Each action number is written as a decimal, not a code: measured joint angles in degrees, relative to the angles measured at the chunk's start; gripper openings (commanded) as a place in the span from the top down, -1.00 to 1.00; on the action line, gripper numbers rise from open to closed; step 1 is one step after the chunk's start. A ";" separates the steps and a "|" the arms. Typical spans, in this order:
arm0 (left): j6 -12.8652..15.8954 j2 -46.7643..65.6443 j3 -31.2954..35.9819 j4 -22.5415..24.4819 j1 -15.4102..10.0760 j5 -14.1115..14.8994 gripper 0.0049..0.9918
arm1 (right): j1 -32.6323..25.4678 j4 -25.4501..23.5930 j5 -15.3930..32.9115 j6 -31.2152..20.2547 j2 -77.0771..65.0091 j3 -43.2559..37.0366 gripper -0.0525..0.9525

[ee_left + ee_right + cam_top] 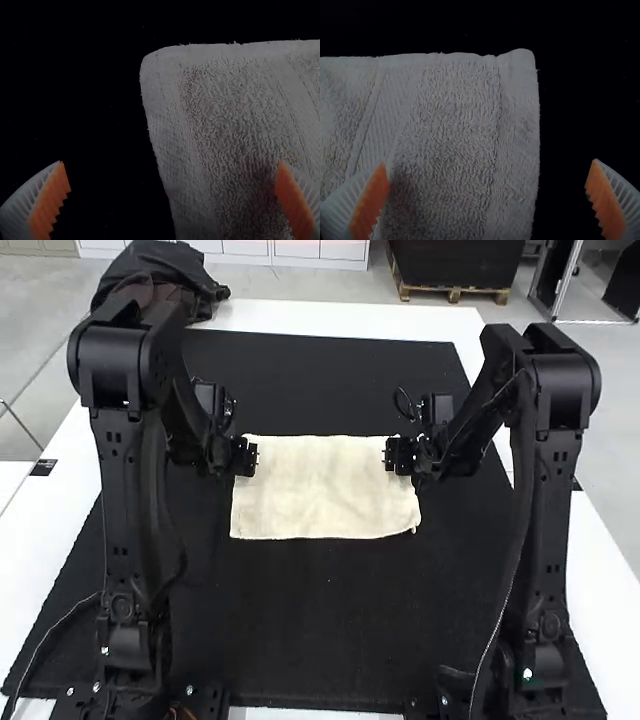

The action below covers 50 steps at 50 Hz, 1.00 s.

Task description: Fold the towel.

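Fingers [21,206]: white, ribbed pattern. Pads [49,202] on the fingers: orange, serrated. Towel [325,490], partly between the fingers: cream, pile-textured, with smoother borders; a band [384,117] of fine parallel ribs runs toward one of the right arm's fingers. Mat [310,630], below the fingers: solid black. Worktop [300,316], well apart from the fingers: plain white.

- Left arm [120,480] and right arm [550,490]: black, blocky links, rounded joint housings
- Dark cable [57,622] by the left base, thin pale one [494,632] along the right arm
- Silvery screws [96,687]
- Left gripper [250,456], right gripper [392,455]: whitish ribbed fingers [24,202], toothed orange pads [51,197]
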 measured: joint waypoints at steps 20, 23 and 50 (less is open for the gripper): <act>0.02 0.96 0.07 1.70 0.00 -0.02 -0.93 | 0.00 -0.20 0.07 0.02 0.74 0.72 -0.92; 0.02 0.96 0.07 1.70 0.00 -0.02 -0.86 | 0.00 -0.20 0.07 0.02 0.76 0.72 -0.92; 1.33 2.36 0.87 2.95 -0.70 1.88 0.96 | -0.72 1.27 -2.34 2.78 1.77 1.09 0.94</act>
